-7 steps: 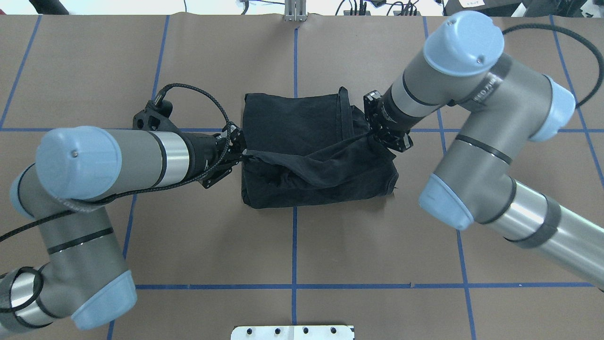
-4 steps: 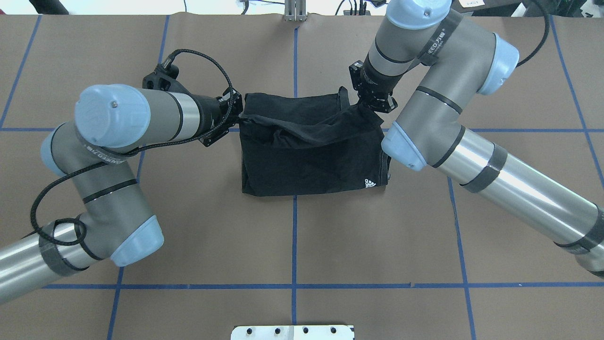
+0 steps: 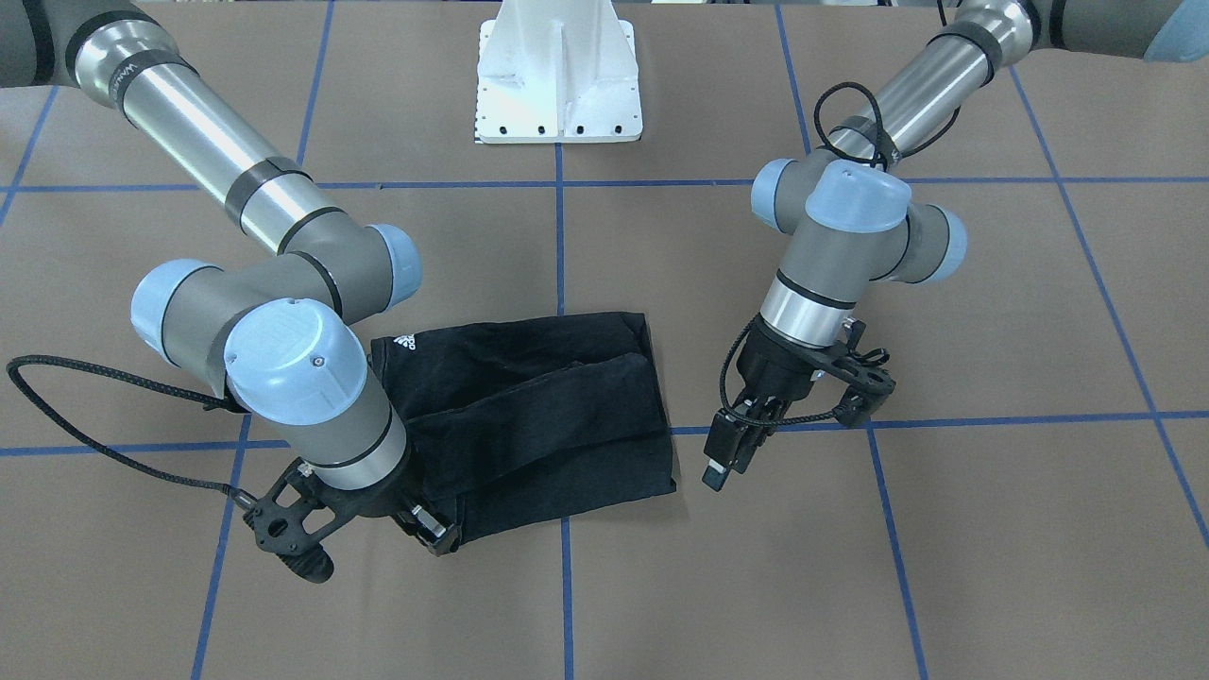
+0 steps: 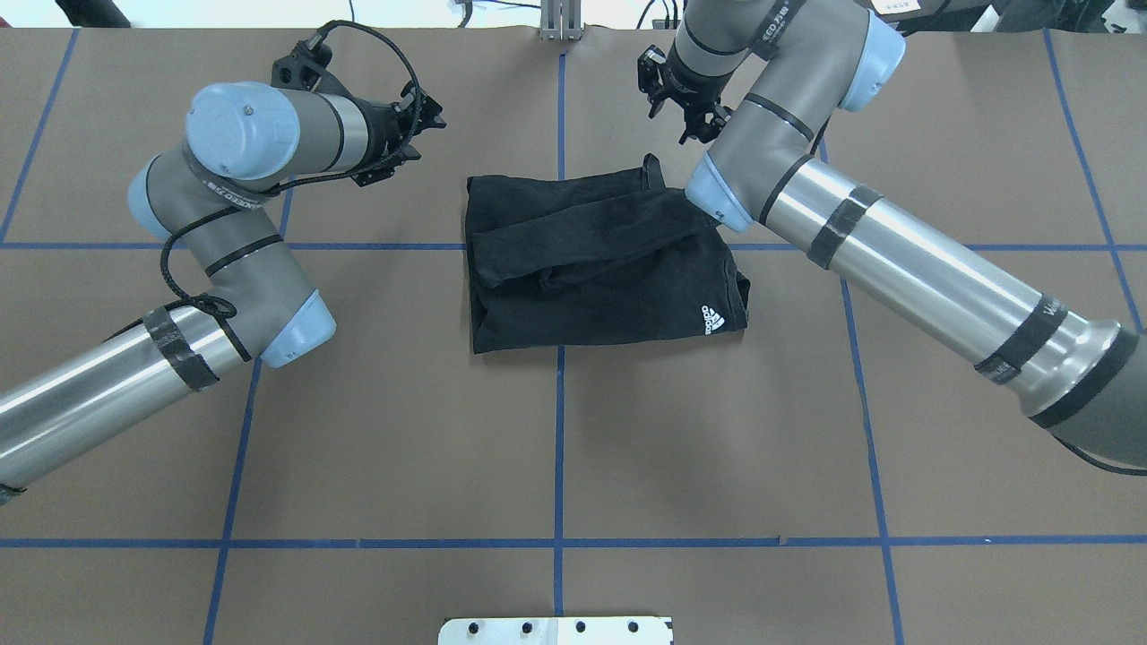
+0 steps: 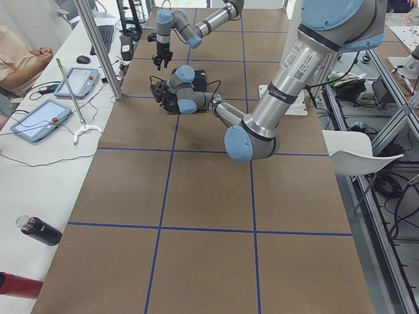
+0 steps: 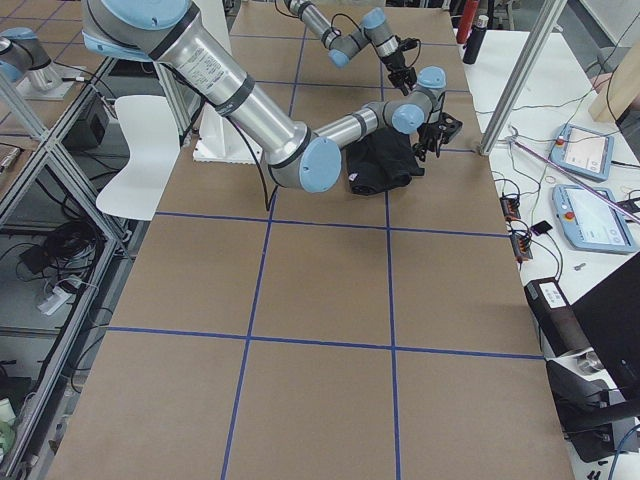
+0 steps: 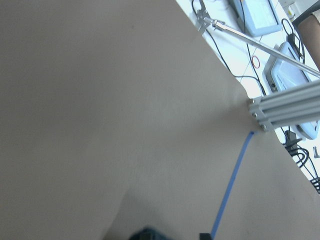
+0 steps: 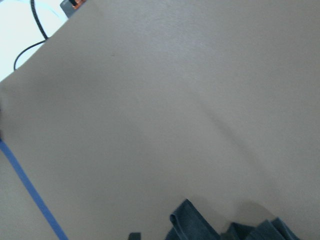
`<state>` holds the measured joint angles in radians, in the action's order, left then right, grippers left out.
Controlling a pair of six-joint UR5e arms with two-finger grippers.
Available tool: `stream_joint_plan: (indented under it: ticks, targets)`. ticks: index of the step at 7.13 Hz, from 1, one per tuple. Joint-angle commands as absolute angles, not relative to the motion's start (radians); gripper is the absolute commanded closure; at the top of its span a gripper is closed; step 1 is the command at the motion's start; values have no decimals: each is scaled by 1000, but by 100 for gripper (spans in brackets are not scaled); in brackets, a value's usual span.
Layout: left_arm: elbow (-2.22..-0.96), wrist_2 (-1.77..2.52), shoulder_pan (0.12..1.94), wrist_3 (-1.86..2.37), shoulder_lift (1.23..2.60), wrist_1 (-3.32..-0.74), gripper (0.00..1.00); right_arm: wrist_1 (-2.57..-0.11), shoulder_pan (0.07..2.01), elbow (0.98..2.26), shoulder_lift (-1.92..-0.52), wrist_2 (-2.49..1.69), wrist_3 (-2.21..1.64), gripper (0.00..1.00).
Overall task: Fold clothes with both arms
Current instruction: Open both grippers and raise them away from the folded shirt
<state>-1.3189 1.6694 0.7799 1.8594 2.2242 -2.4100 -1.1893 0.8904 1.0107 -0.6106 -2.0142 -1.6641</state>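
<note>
The black T-shirt [image 4: 600,269] lies folded in a rough rectangle at the table's middle, a small white logo [image 4: 713,319] showing at its near right corner. My left gripper [image 4: 428,115] hovers open beyond the shirt's far left corner, apart from the cloth. My right gripper [image 4: 672,125] is open too, just past the far right corner with nothing in it. In the front-facing view the left gripper [image 3: 723,463] hangs beside the shirt [image 3: 538,416], and the right gripper [image 3: 433,531] sits at its corner. A strip of the black cloth [image 8: 195,225] shows low in the right wrist view.
The white pedestal base [image 3: 557,76] stands at the robot's side. An aluminium post [image 4: 560,22] rises at the far edge. Blue tape lines [image 4: 559,448] grid the brown table. A side bench holds tablets [image 5: 78,82] and a bottle [image 5: 39,230].
Both grippers carried the shirt's edge towards the far side, let it go and moved on past the far edge. The fold now lies flat and the white logo shows.
</note>
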Motion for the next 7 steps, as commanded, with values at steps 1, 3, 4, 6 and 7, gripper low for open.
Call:
stream_joint_plan:
  ticks: [1,3,4,6,7]
  targets:
    - [-1310,1674,796,1847,2230,-2436,1,-1163,939,989,-589,-2058,-1628,0]
    - [-1363,1742,798,1821,2215,-2428,1,-1157,890,1163,-708,-2056,-1637,0]
    - [-1379,1774,808,1789,2215,-2424,1,-1169,850,1277,-760,-2037,-1699,3]
    - [-1379,1823,865,1720,2207,-2422,3,-1239,734,1426,-794,-1912,-1827,100]
    - [-1379,1866,900,1666,2203,-2418,2,-1323,657,1487,-787,-1822,-1824,100]
